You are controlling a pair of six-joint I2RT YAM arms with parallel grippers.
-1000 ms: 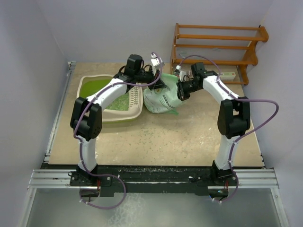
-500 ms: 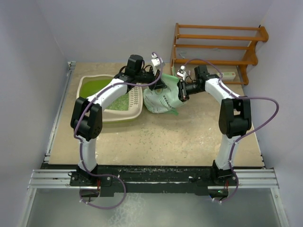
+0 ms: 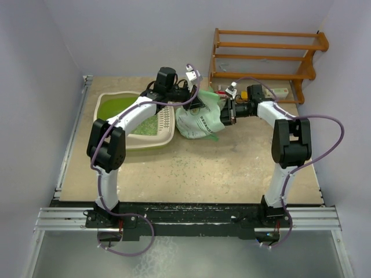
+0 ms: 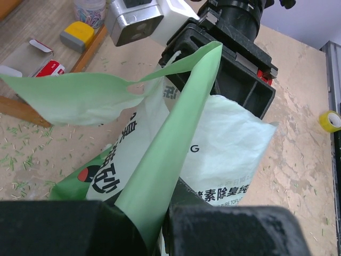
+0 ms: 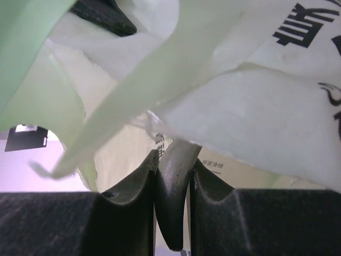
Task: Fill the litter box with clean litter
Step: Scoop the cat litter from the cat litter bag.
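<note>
The cream litter box [image 3: 168, 130] stands at the left with a lime-green inside, and green litter [image 3: 148, 125] lies heaped at its right end. Right of it stands the pale green printed bag [image 3: 200, 120]. My left gripper [image 3: 196, 103] reaches over the box and is shut on the bag's green top flap [image 4: 176, 138]. My right gripper [image 3: 226, 111] lies level against the bag's right side. Its fingers [image 5: 128, 189] are shut on a dark grey curved handle-like piece [image 5: 175, 170], whose far end is hidden in the bag's mouth.
A wooden rack [image 3: 266, 55] stands at the back right, with a jar of coloured clips [image 4: 89, 8], a yellow-grey block [image 4: 74, 36] and a red-white card [image 4: 45, 66] at its foot. A yellow tape roll [image 4: 330, 121] lies farther off. Loose green bits speckle the tabletop [image 3: 191, 168].
My right arm's elbow has swung out to the right and its wrist has levelled at the bag's right side. The left arm and the bag have stayed put.
</note>
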